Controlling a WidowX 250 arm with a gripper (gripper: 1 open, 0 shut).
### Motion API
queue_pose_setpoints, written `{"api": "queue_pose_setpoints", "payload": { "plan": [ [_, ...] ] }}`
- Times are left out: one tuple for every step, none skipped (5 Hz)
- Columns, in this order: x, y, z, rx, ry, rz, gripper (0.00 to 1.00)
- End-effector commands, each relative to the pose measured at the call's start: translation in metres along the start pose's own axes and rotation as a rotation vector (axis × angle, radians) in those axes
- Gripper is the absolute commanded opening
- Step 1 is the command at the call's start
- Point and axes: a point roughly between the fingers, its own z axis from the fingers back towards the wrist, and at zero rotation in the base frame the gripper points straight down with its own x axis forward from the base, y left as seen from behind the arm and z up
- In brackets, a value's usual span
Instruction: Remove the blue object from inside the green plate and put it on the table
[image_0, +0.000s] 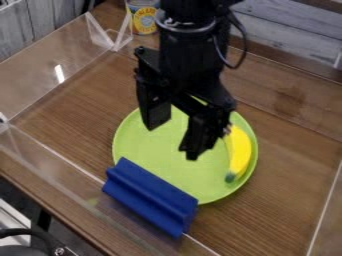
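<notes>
The blue object (150, 197), a deep-blue block with a ridged top, lies at the near-left edge of the green plate (134, 140). It overlaps the plate's rim and sticks out over the table (67, 100). My gripper (175, 132) hangs over the middle of the plate, pointing down. Its two black fingers are spread wide apart and hold nothing. It is a little behind and above the block and does not touch it. The arm hides part of the plate's centre.
A yellow banana (239, 155) lies on the plate's right side, close to my finger on that side. Clear acrylic walls (34, 170) edge the table. A yellow container (143, 15) and a clear angled stand (107, 35) sit at the back.
</notes>
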Motion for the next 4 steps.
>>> {"api": "queue_pose_setpoints", "payload": {
  "plan": [
    [-0.010,0.006,0.000,0.014,-0.021,-0.139,1.00],
    [-0.010,0.014,-0.005,0.025,-0.032,-0.237,1.00],
    [-0.012,0.021,-0.010,0.038,-0.038,-0.340,1.00],
    [-0.014,0.028,-0.017,0.049,-0.045,-0.406,1.00]
  ]
}}
